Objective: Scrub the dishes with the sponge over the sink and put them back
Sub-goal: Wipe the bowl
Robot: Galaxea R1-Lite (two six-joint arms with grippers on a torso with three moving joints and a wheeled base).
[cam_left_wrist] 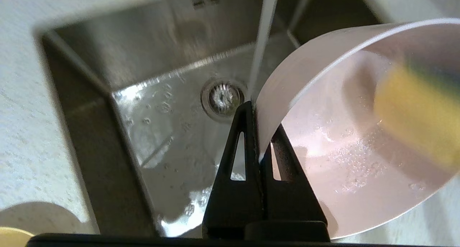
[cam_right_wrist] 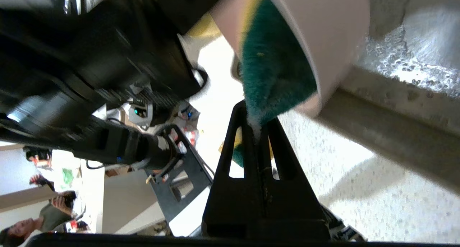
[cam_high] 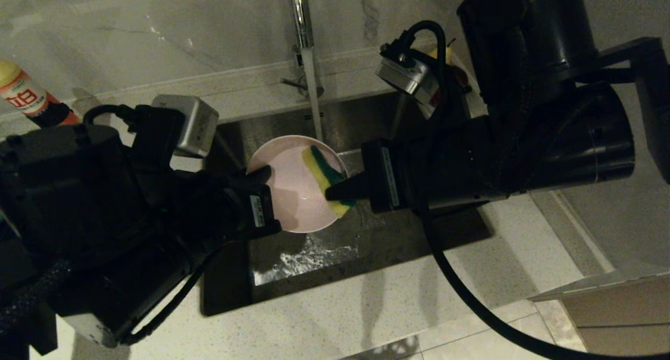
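Here, over the sink (cam_high: pixel 366 245), the left gripper (cam_high: pixel 261 179) pinches the pink bowl (cam_high: pixel 293 192) rim; the right gripper (cam_high: pixel 335 192) (clamped tight) presses the sponge (cam_high: pixel 322 174) inside it.

arms: black, bulky | wrist cameras: silver boxes | cable (cam_high: pixel 471 297): black | tool fingers (cam_left_wrist: pixel 240 161): black, triangular slots

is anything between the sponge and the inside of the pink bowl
Nothing visible. The right hand holds the sponge against the inside of the pink bowl, which the left hand grips by its rim over the sink.
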